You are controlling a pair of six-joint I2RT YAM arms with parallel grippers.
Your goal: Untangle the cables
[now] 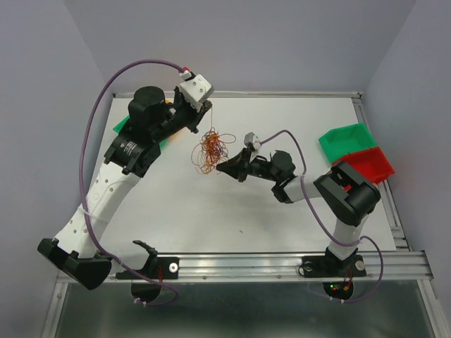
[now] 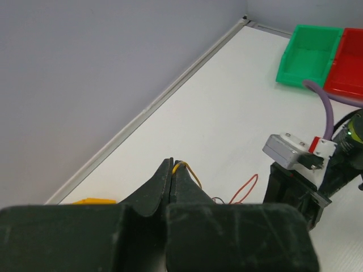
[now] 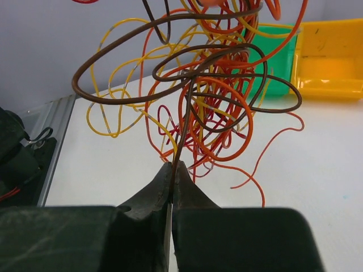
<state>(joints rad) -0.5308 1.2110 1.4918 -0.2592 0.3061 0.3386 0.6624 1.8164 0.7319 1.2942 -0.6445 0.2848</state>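
A tangle of orange, yellow, red and brown cables [image 1: 211, 149] hangs over the middle of the white table [image 1: 282, 211]. My left gripper [image 1: 208, 105] is above it, shut on a yellow cable [image 2: 193, 171] that loops out from its tips [image 2: 173, 163]. From the right, my right gripper [image 1: 220, 169] reaches the lower edge of the tangle. It [image 3: 172, 165] is shut on a brown cable [image 3: 184, 130] that rises into the tangle [image 3: 210, 96]. A red loop [image 2: 245, 187] shows past the left fingers.
A green bin [image 1: 347, 139] and a red bin [image 1: 366, 163] sit at the table's right edge. Another green bin [image 1: 121, 127] lies partly hidden under the left arm, with a yellow bin [image 3: 332, 56] beside it. A raised rail [image 1: 282, 94] runs along the back edge.
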